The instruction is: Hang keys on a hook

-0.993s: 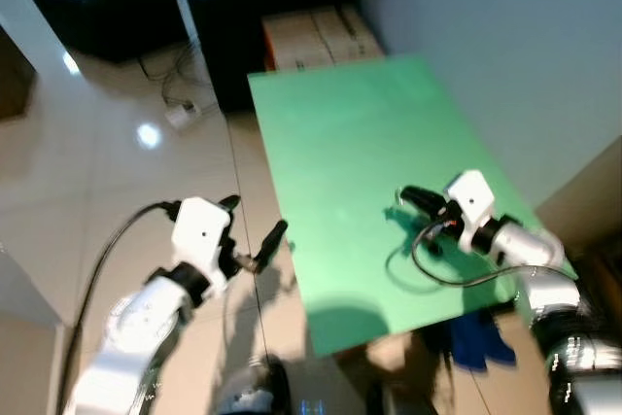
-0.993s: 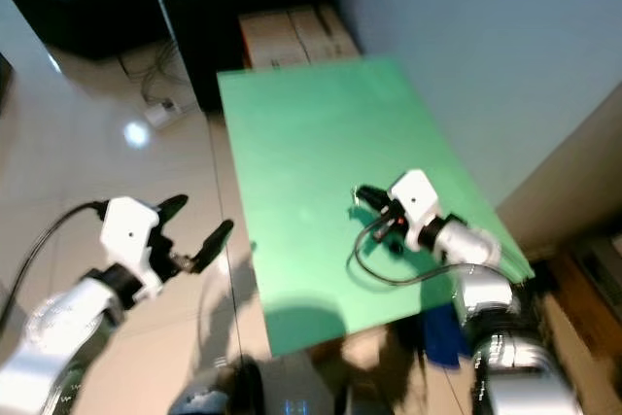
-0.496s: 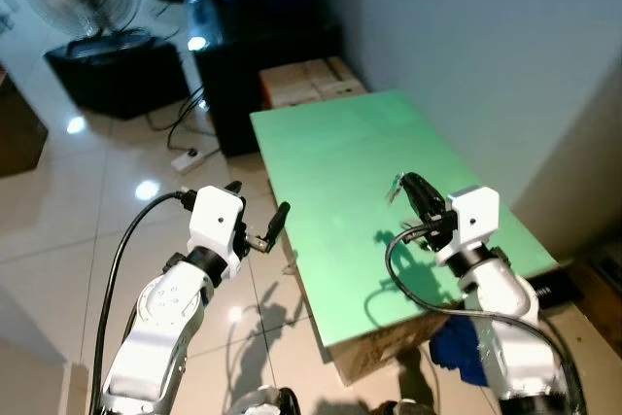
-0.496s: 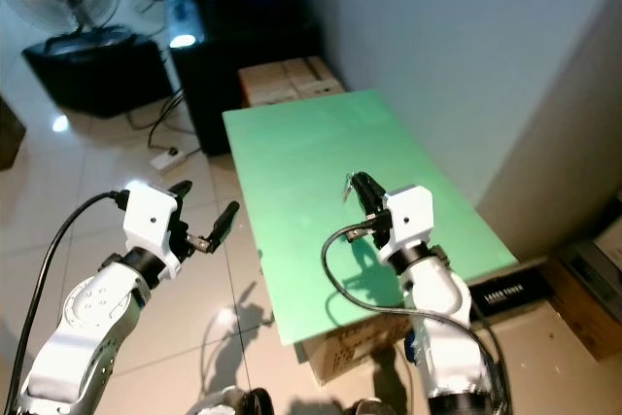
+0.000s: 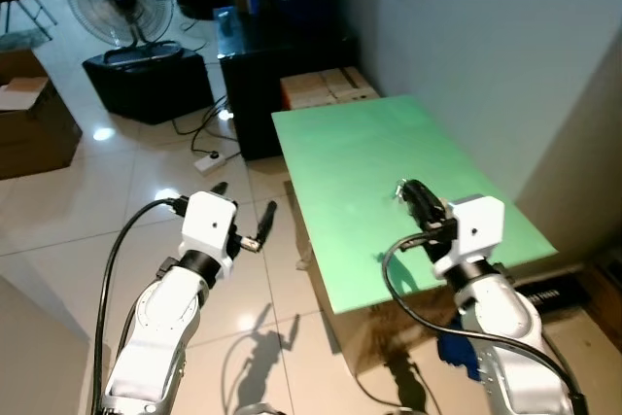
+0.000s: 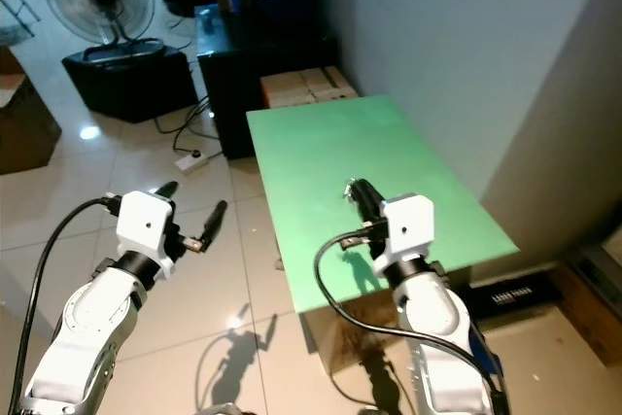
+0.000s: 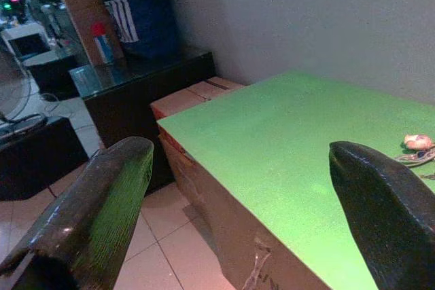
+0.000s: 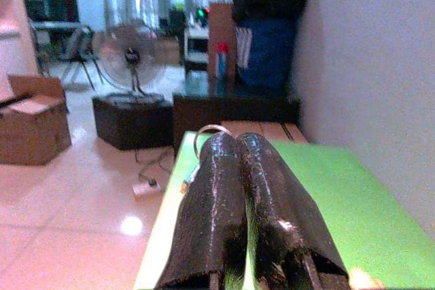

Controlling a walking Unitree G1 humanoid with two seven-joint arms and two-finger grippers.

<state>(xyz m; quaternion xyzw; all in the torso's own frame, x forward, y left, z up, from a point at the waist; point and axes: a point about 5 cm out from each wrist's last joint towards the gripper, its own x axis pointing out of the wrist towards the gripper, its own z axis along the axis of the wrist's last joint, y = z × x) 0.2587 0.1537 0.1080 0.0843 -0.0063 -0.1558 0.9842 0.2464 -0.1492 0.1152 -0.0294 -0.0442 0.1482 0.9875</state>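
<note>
We pinch the small silver key ring (image 8: 207,130) in our right gripper (image 5: 412,192), above the flat green tabletop (image 5: 389,157) | left gripper (image 5: 243,223) spread, idle | hanging still ahead; hook unseen.

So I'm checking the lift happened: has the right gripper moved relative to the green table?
Yes. The right gripper, shut on the keys, has risen off the green table and hangs above it.

Left claw (image 5: 243,222) spread wide, right claw (image 5: 412,191) pinched closed
</note>
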